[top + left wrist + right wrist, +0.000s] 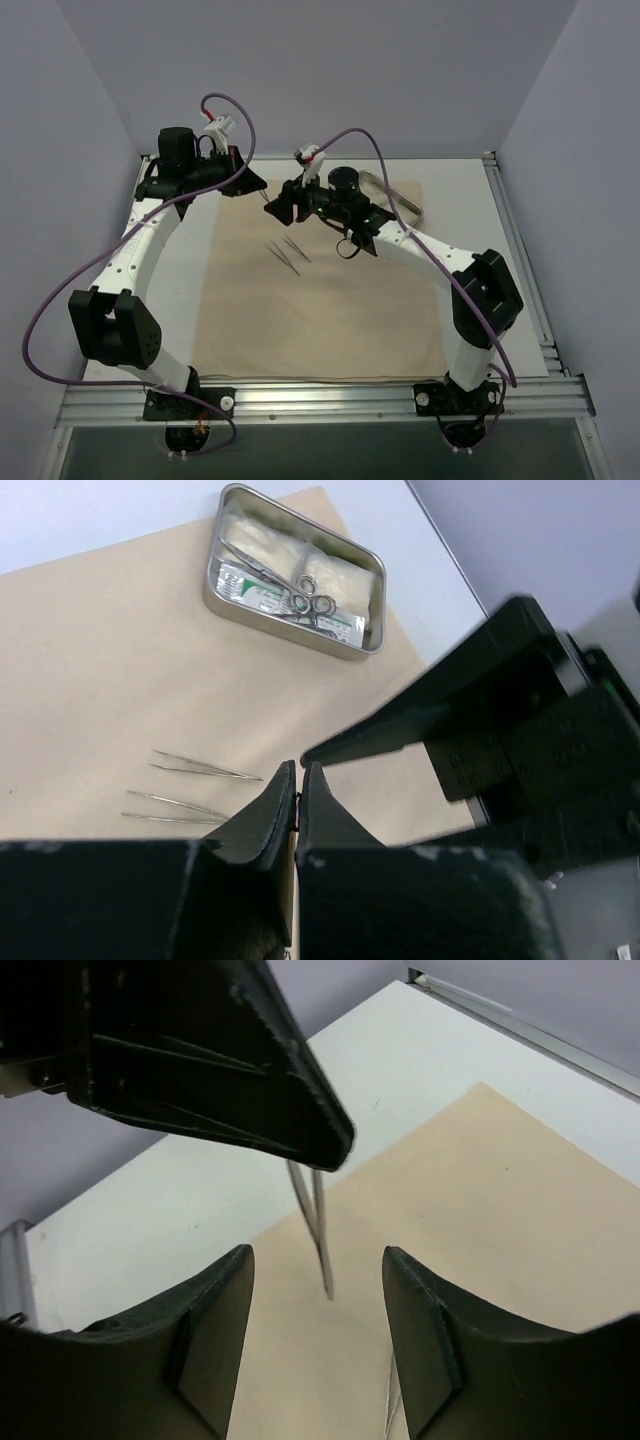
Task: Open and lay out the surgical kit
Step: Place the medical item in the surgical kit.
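Left end effector [300,772] pinches tweezers [323,1265], upper ends hidden inside.

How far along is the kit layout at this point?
Done: cloth wrap spread flat, two tweezers laid on it. In hand: left gripper shut on a third tweezers, right gripper open around it. Left: clamps, gauze and packets in the steel tray.
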Robot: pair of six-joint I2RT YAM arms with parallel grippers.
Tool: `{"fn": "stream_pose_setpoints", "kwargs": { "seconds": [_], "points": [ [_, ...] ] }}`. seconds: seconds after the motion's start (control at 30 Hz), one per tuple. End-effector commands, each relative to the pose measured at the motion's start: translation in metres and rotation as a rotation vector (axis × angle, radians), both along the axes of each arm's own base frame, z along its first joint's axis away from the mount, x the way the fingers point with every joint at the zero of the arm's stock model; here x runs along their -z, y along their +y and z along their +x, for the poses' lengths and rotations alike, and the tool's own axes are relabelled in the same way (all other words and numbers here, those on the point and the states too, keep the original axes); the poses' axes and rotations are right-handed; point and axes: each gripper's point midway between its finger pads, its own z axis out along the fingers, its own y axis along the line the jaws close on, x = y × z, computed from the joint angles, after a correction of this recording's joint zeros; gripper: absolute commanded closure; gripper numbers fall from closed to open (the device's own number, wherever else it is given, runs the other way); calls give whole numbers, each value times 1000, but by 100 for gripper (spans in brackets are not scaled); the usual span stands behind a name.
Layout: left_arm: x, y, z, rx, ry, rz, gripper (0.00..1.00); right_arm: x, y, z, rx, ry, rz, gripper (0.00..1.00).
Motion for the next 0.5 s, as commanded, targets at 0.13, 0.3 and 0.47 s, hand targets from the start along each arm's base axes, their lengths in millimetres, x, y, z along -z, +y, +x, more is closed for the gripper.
{"fn": "stream_pose_setpoints", "kwargs": {
  "seconds": [0.13,0.3,0.47],
  "points": [
    [-10,2,5,-83,23,-27,98,-28,0,8,199,-138,-166,51],
    [-11,2,3,-78,18,-20,98,-23,3,13,210,-139,-176,54],
    [-12,1,1,-67,21,-30,98,-18,11,16,190,-133,-178,62]
  ]
}}
